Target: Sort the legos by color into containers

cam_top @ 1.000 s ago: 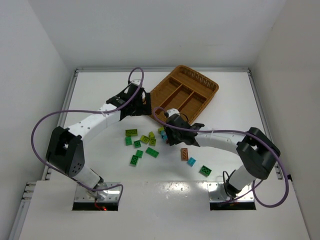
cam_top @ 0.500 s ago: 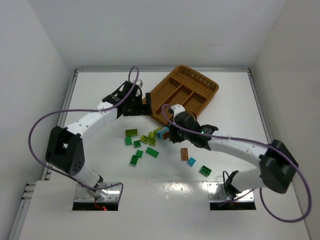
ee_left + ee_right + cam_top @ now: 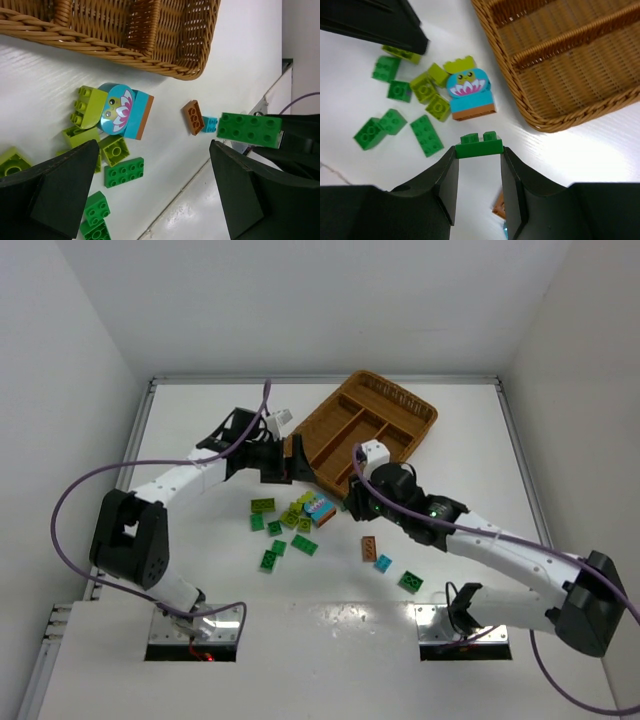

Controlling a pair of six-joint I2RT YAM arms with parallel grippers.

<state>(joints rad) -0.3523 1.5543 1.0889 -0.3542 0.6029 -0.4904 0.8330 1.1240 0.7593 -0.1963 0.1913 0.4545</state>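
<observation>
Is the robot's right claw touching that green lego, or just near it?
Touching. The right wrist view shows the green lego pinched in the right gripper, with one finger pressed against each end and no gap on either side.

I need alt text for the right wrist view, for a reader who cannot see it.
The right hand is shut on a dark green lego above the white table. Beyond it lie a cyan flower-face block, loose lime and green legos, and a corner of the wicker tray.
</observation>
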